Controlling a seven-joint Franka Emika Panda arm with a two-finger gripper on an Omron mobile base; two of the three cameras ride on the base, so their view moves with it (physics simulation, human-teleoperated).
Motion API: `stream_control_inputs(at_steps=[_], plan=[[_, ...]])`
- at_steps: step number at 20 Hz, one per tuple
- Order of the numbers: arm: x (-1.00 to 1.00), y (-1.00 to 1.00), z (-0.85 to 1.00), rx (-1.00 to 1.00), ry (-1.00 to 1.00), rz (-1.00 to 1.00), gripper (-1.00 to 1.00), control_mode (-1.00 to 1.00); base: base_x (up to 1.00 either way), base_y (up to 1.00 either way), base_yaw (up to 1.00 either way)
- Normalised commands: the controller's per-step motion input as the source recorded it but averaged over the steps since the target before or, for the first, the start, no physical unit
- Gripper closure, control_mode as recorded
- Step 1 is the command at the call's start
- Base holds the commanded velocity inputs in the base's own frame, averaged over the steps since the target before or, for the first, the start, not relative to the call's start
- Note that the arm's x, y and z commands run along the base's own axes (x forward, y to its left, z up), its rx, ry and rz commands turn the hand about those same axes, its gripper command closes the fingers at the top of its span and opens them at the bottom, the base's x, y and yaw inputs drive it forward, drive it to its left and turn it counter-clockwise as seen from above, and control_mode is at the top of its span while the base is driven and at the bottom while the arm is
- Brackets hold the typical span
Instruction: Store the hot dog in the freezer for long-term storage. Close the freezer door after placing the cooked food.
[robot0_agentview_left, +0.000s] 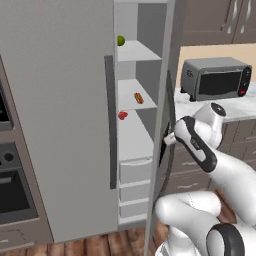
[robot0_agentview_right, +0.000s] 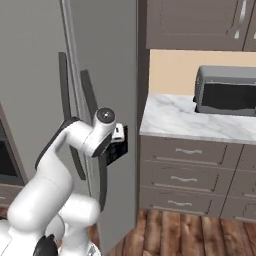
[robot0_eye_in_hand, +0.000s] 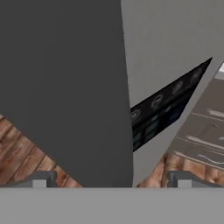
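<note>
Gripper (robot0_eye_in_hand: 111, 179) jaws wide apart, holding nothing, right at the open freezer door (robot0_agentview_left: 162, 150) by its control panel (robot0_eye_in_hand: 159, 111). Hot dog (robot0_agentview_left: 138, 98) lies on a white freezer (robot0_agentview_left: 60, 100) shelf, near its front edge.
</note>
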Motion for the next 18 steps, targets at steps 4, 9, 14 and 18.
stream_control_inputs(at_steps=[4,9,14,18], plan=[[0.35,0.64,0.00,-0.05,0.00,-0.04,-1.00,-1.00,0.00,0.00,0.00],[0.44,0.56,0.00,-0.09,0.01,-0.07,-1.00,-1.00,0.00,0.00,0.00],[0.49,0.59,0.00,-0.09,0.00,-0.10,-1.00,-1.00,0.00,0.00,0.00],[0.53,0.55,0.00,-0.08,0.00,-0.13,-1.00,-1.00,0.00,0.00,0.00]])
